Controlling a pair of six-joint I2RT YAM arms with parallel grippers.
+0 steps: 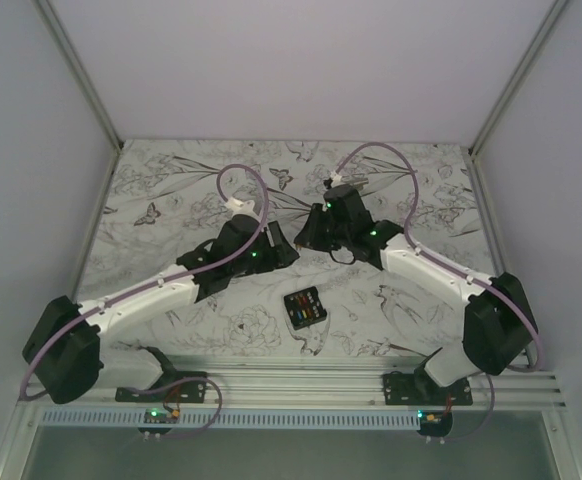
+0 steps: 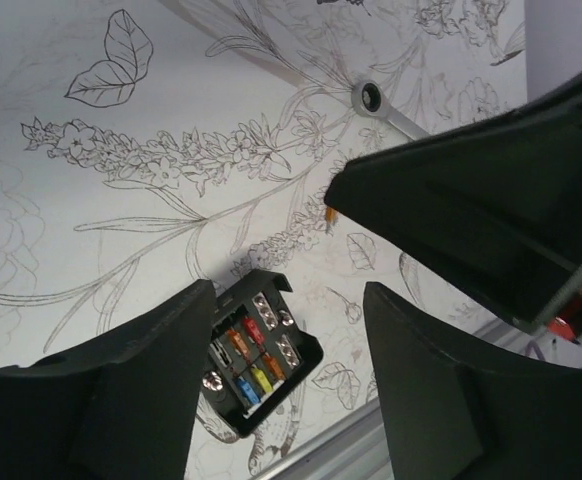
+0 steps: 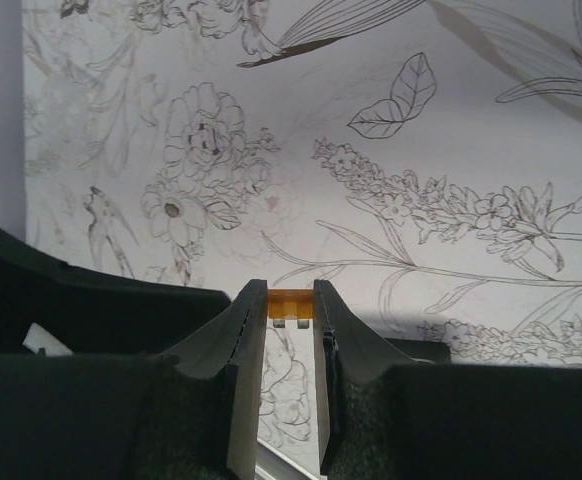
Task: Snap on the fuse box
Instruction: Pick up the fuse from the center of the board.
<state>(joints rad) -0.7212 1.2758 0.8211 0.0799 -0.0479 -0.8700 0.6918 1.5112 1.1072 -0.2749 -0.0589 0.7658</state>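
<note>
I can't read any lettering: whatever is printed on the fuses is too small. The fuse box (image 2: 256,350) is a small, black, roughly square plastic tray with raised walls. It holds rows of silvery metal clips and tiny blade fuses in orange, red, yellow and blue. It lies flat and turned diagonally on the tabletop (image 1: 171,190), near the middle and toward the near edge, between my two arms. From the left wrist it sits below and between the matte black fingers of the left pincer (image 2: 289,290). That pincer is spread wide and touches nothing. The right pincer (image 3: 289,325) is pinching a small translucent orange blade fuse (image 3: 290,302) at its fingertips, above the surface. The tabletop cover is white, printed with line-drawn flowers, leaves and butterflies. A silver ring-end wrench (image 2: 383,108) lies farther off.
</note>
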